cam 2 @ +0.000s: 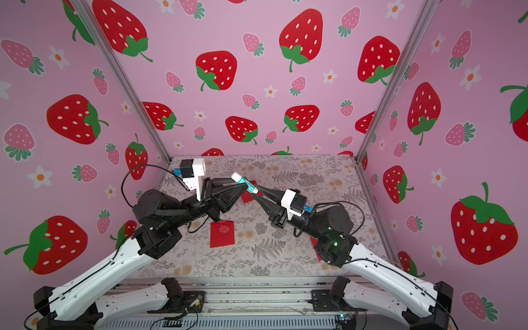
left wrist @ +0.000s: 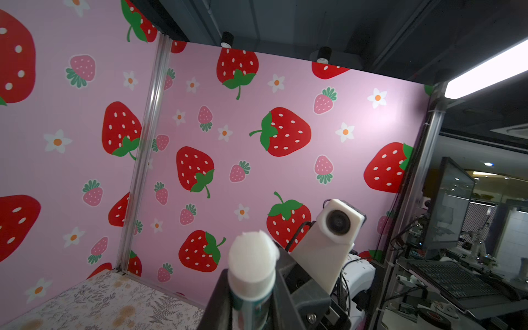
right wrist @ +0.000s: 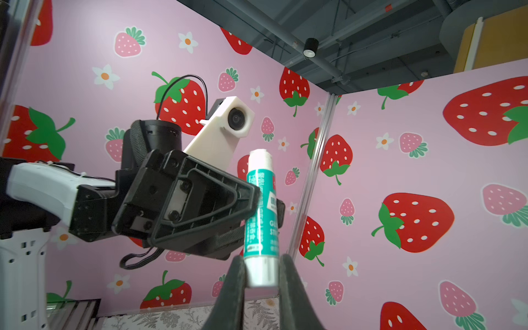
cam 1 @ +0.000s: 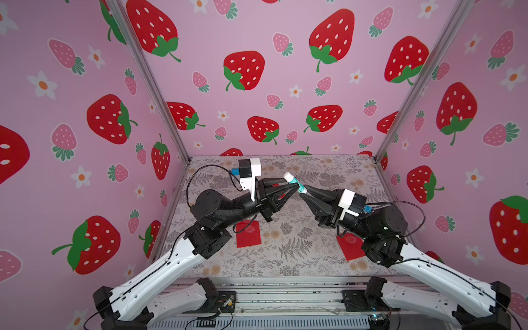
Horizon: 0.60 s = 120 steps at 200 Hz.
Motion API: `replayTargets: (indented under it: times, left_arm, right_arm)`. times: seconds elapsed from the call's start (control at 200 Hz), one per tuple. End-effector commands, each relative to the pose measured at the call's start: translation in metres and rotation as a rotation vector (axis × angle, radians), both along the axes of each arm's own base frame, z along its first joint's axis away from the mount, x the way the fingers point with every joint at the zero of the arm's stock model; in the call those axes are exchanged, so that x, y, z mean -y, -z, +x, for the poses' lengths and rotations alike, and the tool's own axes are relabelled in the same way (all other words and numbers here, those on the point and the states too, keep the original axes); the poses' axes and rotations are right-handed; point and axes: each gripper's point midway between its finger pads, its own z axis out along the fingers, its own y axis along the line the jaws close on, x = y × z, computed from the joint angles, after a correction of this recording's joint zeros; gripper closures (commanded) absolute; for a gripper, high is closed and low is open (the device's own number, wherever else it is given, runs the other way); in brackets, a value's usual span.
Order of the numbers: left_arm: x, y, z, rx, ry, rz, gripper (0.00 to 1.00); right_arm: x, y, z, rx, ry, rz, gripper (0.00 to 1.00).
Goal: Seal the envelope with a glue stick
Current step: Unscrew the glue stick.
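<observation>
Hanging over the counter's middle in both top views, the glue stick is clamped at its green band by the left jaws, at its white base by the right jaws. The left wrist view shows its white tip. The right wrist view confirms both grips; turning the base probably needs a square, firm pinch. Counted: one stick, three red envelopes.

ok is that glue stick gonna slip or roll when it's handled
Likely stiff: the glue stick runs straight between the left gripper and right gripper without bending. Its smooth round tube could twist or slip in a narrow pinch. Laid on its side on the table, it would probably roll.
</observation>
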Motion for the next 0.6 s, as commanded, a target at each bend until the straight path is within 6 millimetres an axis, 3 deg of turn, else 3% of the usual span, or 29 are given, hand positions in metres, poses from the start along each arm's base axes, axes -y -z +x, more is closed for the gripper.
replayTargets:
  times: [0.0, 0.155, 0.305, 0.46, 0.595]
  left_arm:
    - [-0.002, -0.017, -0.061, 0.242, 0.236, 0.008, 1.00]
    - [-0.005, -0.015, -0.113, 0.414, 0.463, 0.130, 1.00]
    - [-0.012, -0.007, -0.147, 0.519, 0.657, 0.209, 1.00]
    - [-0.009, -0.003, -0.151, 0.542, 0.691, 0.233, 1.00]
    - [0.001, -0.004, -0.126, 0.510, 0.505, 0.244, 1.00]
  right_arm:
    - [0.005, -0.009, -0.057, 0.034, -0.293, -0.043, 0.92]
    - [0.013, -0.002, -0.117, 0.002, -0.662, -0.166, 0.95]
    - [0.019, 0.003, -0.146, -0.041, -0.855, -0.228, 0.95]
    - [0.018, 0.003, -0.146, -0.060, -0.849, -0.232, 0.95]
    - [0.018, 0.001, -0.128, -0.045, -0.677, -0.177, 0.86]
